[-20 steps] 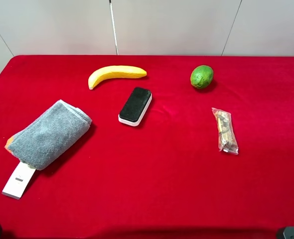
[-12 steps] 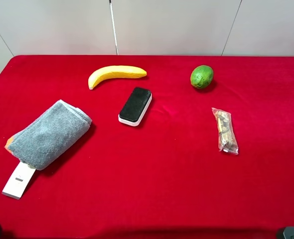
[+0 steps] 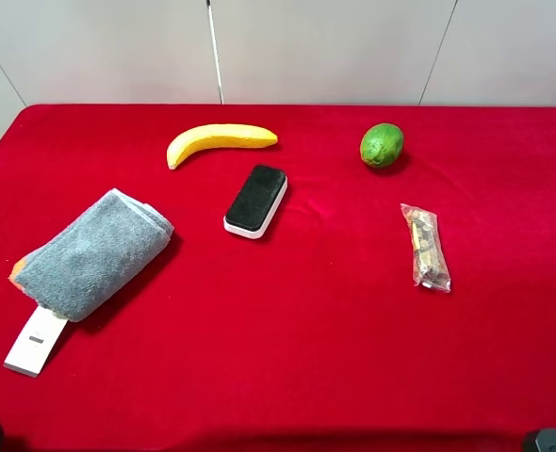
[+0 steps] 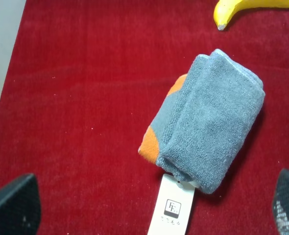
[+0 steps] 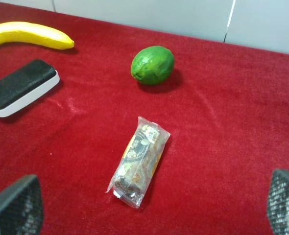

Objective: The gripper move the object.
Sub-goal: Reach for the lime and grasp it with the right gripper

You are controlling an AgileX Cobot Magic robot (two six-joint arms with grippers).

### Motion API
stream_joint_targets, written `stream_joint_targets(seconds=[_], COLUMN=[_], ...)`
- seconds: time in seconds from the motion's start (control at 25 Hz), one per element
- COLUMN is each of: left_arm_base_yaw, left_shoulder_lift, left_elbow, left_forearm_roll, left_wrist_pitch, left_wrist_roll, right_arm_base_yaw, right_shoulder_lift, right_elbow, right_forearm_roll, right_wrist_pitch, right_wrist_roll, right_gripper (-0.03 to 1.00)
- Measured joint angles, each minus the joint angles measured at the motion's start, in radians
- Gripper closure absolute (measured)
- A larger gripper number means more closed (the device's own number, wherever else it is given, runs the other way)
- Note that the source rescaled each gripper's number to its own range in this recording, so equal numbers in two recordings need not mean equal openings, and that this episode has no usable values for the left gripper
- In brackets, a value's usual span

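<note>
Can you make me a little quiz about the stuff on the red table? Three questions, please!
1. Fill in: a white ____ sticks out from under the grey towel.
2. True or false: the banana touches the green fruit.
3. Which lies nearest the snack packet? A) grey towel B) green fruit C) banana

Key: 1 tag; 2 false; 3 B

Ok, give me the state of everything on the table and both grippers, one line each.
Green fruit: lying free, untouched.
Banana: unpeeled, lying flat.
Eraser: felt side up.
Towel: folded, white tag sticking out.
Snack packet: lying flat, contents inside.
Left gripper: open, empty.
Right gripper: open, empty.
</note>
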Motion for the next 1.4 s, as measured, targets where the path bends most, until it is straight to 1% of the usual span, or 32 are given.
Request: stream_joint_targets(seconds=[1.4], left_arm_base_yaw=[0.000], left_shoulder_lift=[0.000], left_elbow=[0.000], left_forearm_roll=[0.000], left_wrist_pitch=[0.000], left_wrist_roll=[0.000], right_arm_base_yaw=[0.000], right_shoulder_lift=[0.000], right_elbow=[0.000], right_forearm_roll=[0.000], right_wrist_pitch=[0.001], right_wrist_roll=[0.000], right_gripper=[-0.03])
